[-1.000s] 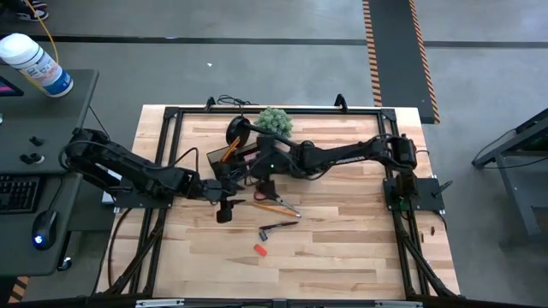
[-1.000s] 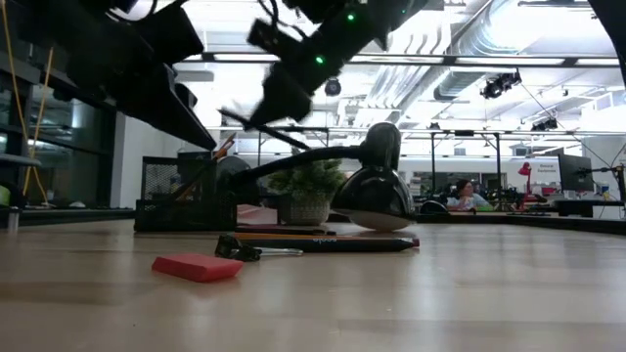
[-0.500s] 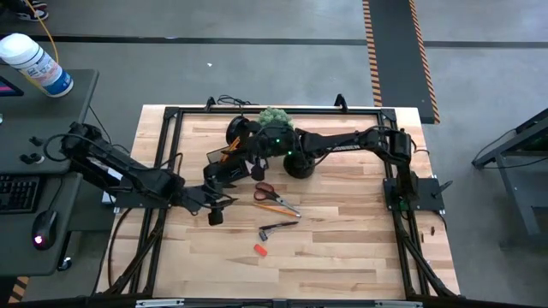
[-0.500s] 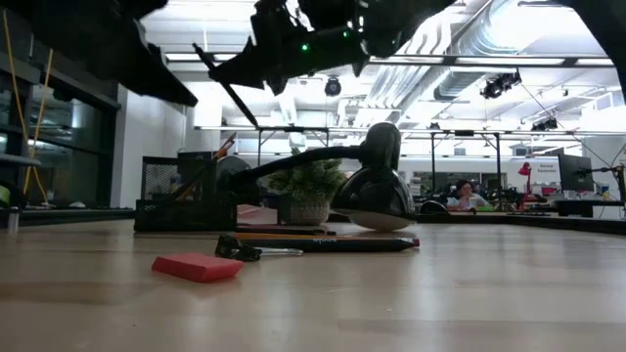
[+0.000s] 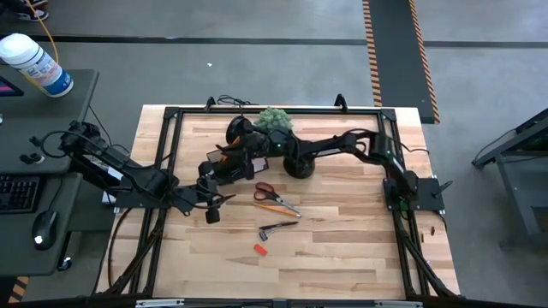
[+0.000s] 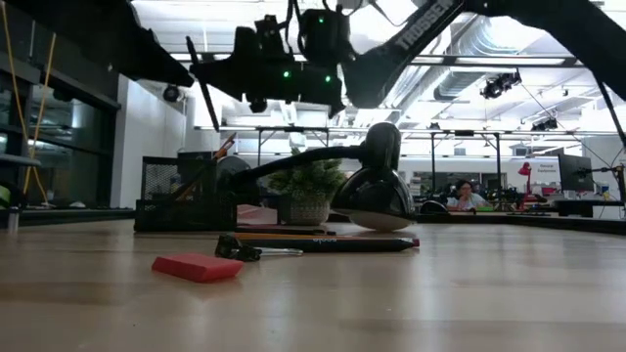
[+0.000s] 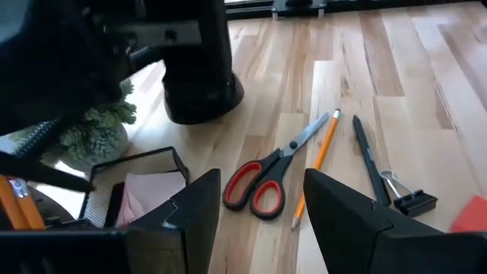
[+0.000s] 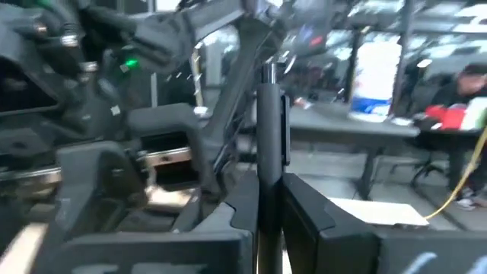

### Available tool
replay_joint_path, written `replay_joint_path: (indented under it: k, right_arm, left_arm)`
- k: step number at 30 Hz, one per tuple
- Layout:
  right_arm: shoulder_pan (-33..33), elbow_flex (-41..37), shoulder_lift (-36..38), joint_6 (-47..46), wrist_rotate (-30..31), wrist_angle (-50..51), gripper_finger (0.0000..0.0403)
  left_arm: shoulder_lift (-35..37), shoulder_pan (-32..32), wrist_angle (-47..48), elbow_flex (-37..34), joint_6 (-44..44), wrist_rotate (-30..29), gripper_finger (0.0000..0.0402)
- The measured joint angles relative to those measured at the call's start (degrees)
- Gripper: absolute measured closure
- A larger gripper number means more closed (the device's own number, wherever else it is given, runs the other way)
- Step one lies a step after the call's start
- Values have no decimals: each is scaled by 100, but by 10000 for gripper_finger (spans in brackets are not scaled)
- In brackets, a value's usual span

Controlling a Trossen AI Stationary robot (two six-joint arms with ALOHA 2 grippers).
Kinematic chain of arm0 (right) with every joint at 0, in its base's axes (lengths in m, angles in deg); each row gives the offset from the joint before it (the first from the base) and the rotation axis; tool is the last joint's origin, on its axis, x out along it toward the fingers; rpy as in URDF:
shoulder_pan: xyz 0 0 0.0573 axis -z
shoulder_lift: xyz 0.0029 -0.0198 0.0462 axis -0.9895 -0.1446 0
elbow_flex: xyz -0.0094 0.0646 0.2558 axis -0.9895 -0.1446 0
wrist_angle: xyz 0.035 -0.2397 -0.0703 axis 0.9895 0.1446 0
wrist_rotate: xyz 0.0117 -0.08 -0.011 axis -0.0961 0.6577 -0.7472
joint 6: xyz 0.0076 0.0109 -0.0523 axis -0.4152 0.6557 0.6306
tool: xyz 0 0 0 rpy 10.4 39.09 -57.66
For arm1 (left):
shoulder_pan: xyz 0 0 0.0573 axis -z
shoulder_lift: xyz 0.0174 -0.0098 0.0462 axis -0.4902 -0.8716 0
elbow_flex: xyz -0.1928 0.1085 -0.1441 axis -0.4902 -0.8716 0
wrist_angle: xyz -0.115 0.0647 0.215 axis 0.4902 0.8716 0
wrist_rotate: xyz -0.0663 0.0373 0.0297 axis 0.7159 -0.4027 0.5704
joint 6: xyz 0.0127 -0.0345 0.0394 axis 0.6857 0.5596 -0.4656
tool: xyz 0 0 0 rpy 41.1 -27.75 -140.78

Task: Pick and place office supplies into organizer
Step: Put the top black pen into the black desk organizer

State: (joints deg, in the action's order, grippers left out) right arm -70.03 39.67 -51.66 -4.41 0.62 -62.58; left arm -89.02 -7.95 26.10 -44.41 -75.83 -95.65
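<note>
Black and slender, a pen [image 8: 270,129] is sitting clamped between the fingers of my right end effector [image 8: 268,199], standing up out of the closed tips in the right wrist view. From above I am seeing that end effector [image 5: 224,161] reaching across the table [image 5: 342,248] to hang over the dark organizer [image 5: 224,158], just beside the lamp [image 5: 295,162] and the green plant [image 5: 275,120]. In the low view the pen [image 6: 202,83] is tilting in the air above the organizer [image 6: 186,200].

My left end effector [image 5: 208,204] is waiting just beside the organizer, fingers [image 7: 350,213] partly open and holding nothing. Past them I am looking at the red-handled scissors [image 7: 270,179], the orange-yellow pencil [image 7: 318,164], a thin black tool [image 7: 369,156] with a black clip [image 7: 411,202] at its end, and a red pad [image 7: 472,217], all lying loose on the wood. A pink sticky-note pad [image 7: 148,194] is already lying inside one mesh compartment, and orange pencils [image 7: 15,202] are leaning in another.
</note>
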Motion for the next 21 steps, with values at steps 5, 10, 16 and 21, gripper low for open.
replay_joint_path:
  k: [5,10,16,21]
  right_arm:
    - [-4,2,-207,-162,322,-652,377]
    - [-4,6,-210,-247,773,-856,377]
    - [-4,220,-268,-401,830,-619,377]
    - [-4,956,-695,-737,708,-50,377]
  left_arm:
    - [63,0,-32,0,-7,-268,222]
    - [300,0,-27,0,-9,-813,222]
    - [605,-2,-81,0,-5,-1380,222]
    - [708,0,-73,4,13,-1374,222]
